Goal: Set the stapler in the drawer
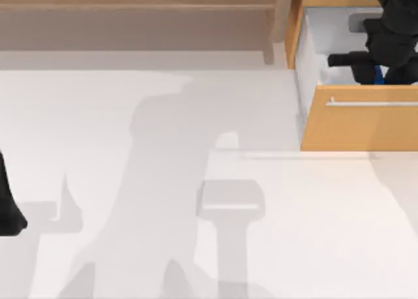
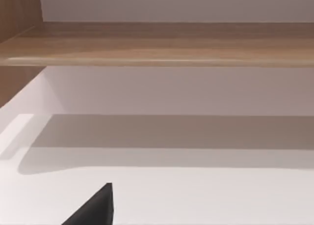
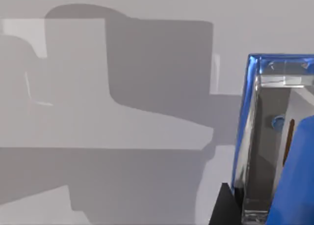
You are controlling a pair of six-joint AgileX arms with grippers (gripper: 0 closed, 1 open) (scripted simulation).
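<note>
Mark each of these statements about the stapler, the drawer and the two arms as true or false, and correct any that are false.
1. The drawer is pulled open. True.
2. The stapler lies on the open table in front of the shelf. False: it is over the open drawer, at the right gripper.
3. The right gripper is above the drawer's white inside. True.
4. The left arm is reaching into the drawer. False: it sits at the table's left edge, far from the drawer.
5. The shelf runs along the back of the table, left of the drawer. True.
</note>
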